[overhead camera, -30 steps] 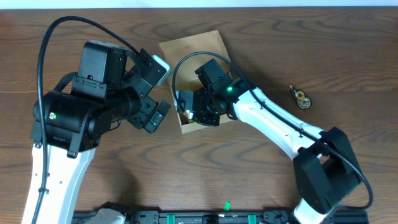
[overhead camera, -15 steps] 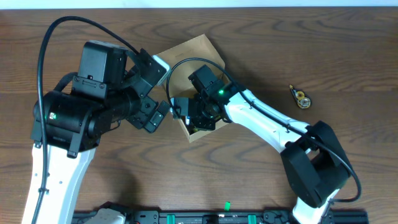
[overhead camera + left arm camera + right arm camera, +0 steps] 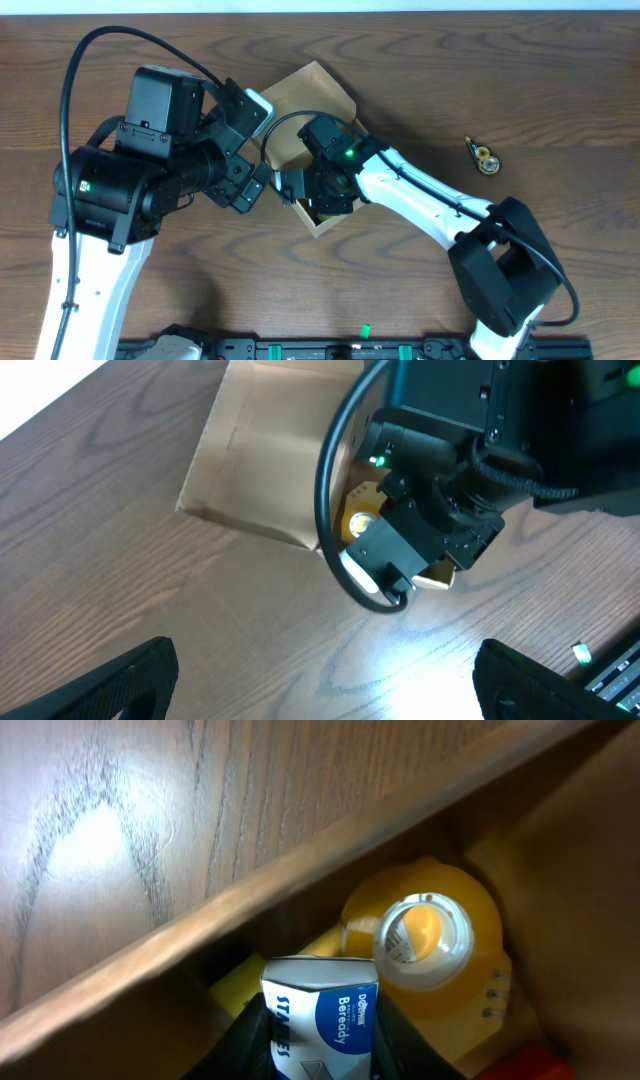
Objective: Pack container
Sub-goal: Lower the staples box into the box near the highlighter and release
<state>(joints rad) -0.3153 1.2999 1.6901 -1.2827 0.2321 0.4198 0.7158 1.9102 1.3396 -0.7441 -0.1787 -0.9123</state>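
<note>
The right gripper [image 3: 320, 1042] is lowered into the open tan cardboard container [image 3: 303, 98] and is clenched on a small blue and white staples box [image 3: 322, 1000], held upright between its dark fingers [image 3: 240, 1045]. Just beyond the gripper, on the container floor, lies a round yellow item [image 3: 430, 945] with a pale centre. The left gripper [image 3: 325, 672] hovers over the wooden table [image 3: 560, 90] just beside the container, its jaws spread wide and empty. A small yellow and black object [image 3: 483, 156] lies well off to the right gripper's right.
</note>
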